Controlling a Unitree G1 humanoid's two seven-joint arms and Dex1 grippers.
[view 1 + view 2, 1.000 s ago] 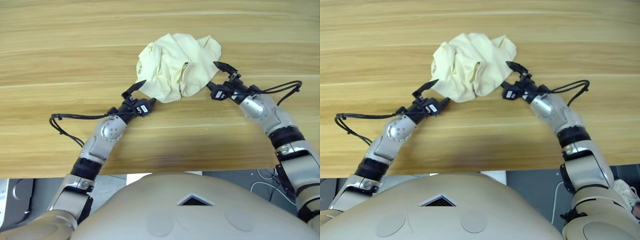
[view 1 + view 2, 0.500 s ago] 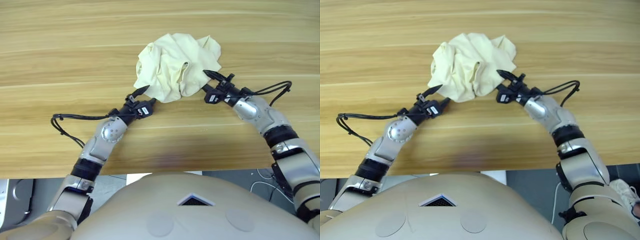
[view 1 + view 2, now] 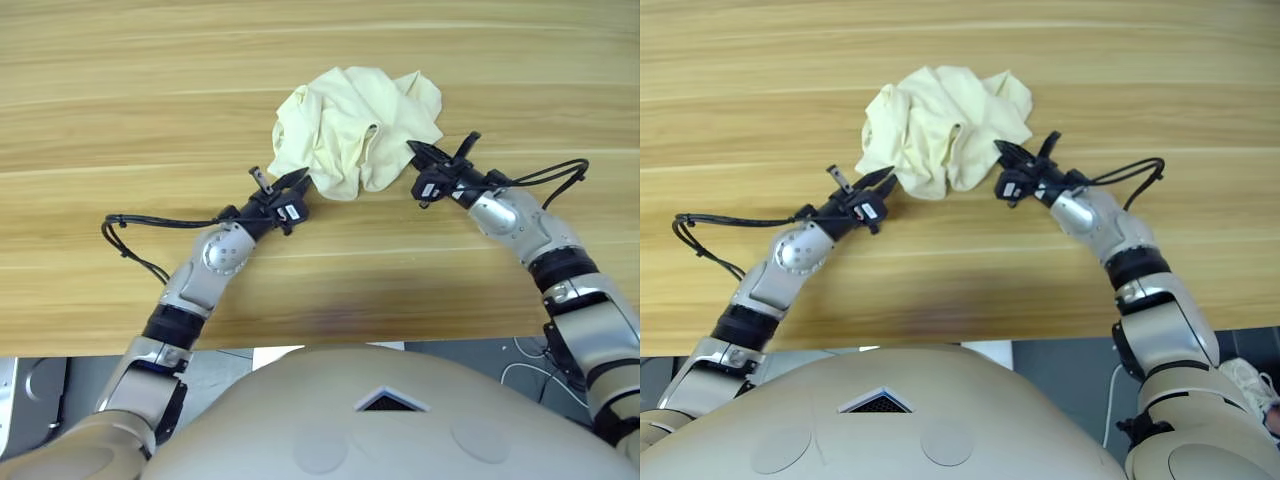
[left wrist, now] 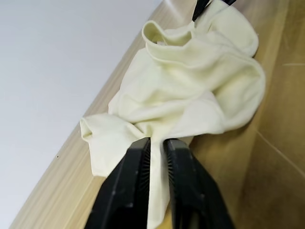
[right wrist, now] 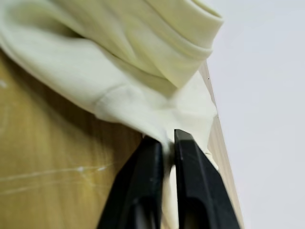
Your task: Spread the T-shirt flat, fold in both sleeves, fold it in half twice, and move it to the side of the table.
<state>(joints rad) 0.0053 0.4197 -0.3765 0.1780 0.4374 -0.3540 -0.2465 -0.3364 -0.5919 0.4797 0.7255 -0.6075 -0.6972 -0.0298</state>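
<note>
A pale yellow T-shirt (image 3: 355, 125) lies crumpled in a heap on the wooden table (image 3: 120, 90), beyond both arms. My left gripper (image 3: 294, 180) sits at the heap's near left edge, shut on a fold of the cloth; the left wrist view shows fabric (image 4: 186, 95) pinched between the black fingers (image 4: 140, 157). My right gripper (image 3: 415, 153) is at the heap's near right edge, also shut on the cloth, with a hem (image 5: 157, 129) caught between its fingers (image 5: 188, 148).
Black cables (image 3: 140, 235) trail from both wrists across the table. The table's near edge (image 3: 100, 350) runs beneath the arms. Bare wood extends to the left, right and far side of the heap.
Both grippers have moved in to the shirt's near edges and gone from open to shut on the cloth. The heap itself has barely shifted.
</note>
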